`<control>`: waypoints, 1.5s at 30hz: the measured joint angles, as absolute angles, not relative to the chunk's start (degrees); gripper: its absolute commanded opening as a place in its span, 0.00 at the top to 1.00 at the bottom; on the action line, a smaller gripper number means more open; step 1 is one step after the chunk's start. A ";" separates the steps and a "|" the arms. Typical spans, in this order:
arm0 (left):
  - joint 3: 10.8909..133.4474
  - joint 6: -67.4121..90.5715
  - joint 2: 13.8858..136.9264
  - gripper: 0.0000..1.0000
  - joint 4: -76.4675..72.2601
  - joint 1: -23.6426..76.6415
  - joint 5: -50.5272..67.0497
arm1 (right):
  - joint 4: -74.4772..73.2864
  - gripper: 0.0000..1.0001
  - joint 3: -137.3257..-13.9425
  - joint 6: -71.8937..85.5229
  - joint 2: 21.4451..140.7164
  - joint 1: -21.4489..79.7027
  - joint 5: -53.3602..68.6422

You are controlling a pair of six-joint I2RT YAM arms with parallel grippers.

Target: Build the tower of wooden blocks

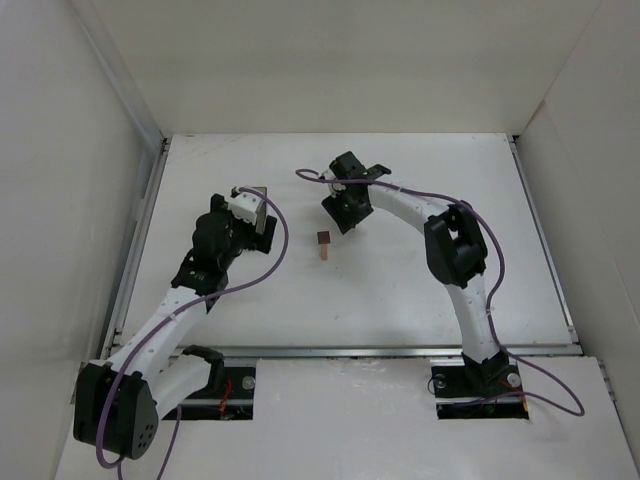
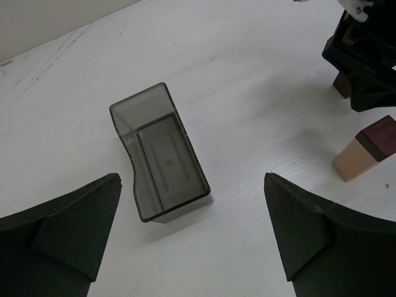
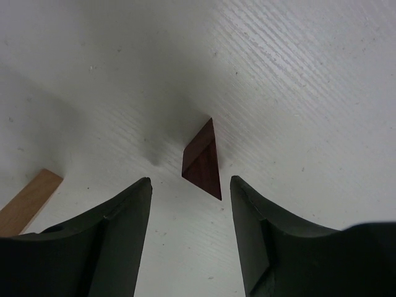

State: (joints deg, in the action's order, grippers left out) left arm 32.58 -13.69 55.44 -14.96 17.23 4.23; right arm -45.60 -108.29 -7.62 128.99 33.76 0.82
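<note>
The tower stands mid-table: a slim tan upright piece [image 1: 324, 253] with a dark reddish-brown block [image 1: 323, 238] on top. It also shows in the left wrist view [image 2: 354, 159] at the right edge. A dark reddish-brown wedge block [image 3: 203, 162] lies on the table just ahead of my right gripper [image 3: 190, 182], in line with the gap between its open fingers and not touched. The tan piece [image 3: 25, 201] shows at that view's lower left. My right gripper [image 1: 343, 215] hovers just right of the tower. My left gripper [image 2: 192, 178] is open and empty.
A dark translucent rectangular bin [image 2: 161, 151] lies empty on the table just ahead of my left gripper [image 1: 255, 215]. White walls [image 1: 100, 150] enclose the table on the left, back and right.
</note>
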 measured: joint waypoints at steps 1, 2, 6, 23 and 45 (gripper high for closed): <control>32.60 -13.67 55.44 0.00 -14.96 17.23 4.29 | -45.45 0.42 -108.36 -7.60 129.03 33.80 0.64; 32.60 -13.67 55.46 0.00 -14.96 17.23 4.34 | -45.39 0.43 -108.44 -7.55 129.03 33.80 0.49; 32.62 -13.67 55.59 0.00 -14.96 17.23 4.49 | -45.39 0.43 -108.95 -7.42 129.12 33.80 0.21; 32.62 -13.67 55.81 0.00 -14.96 17.23 4.51 | -44.49 0.95 -109.93 -6.33 130.69 33.82 -0.01; 45.71 -16.36 60.23 0.00 -8.49 17.15 16.43 | -23.99 1.00 -93.97 1.37 104.84 30.52 2.57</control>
